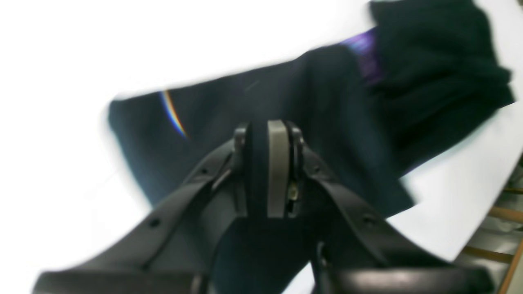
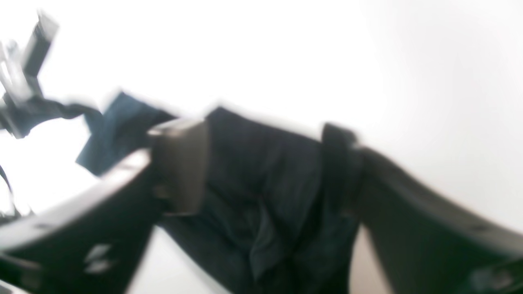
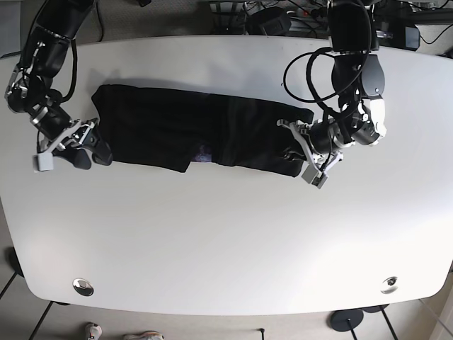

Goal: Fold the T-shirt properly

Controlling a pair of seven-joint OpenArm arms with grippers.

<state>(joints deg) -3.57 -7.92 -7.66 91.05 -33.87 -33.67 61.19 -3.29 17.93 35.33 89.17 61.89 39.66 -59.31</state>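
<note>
From my remote station, a white table (image 3: pixel 233 241) carries a dark T-shirt (image 3: pixel 177 131) spread lengthwise across its far half.

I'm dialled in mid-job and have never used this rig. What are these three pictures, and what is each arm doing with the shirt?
The base view looks down on a white oval table with a dark navy T-shirt folded into a long strip across it. Two black robot arms work its ends. The other two pictures come from cameras on the wrists, looking along the fingers; both are blurred. The left gripper, on the right in the base view, has its jaws closed, holding nothing. The right gripper, on the left there, has its jaws apart with nothing between them.
</note>
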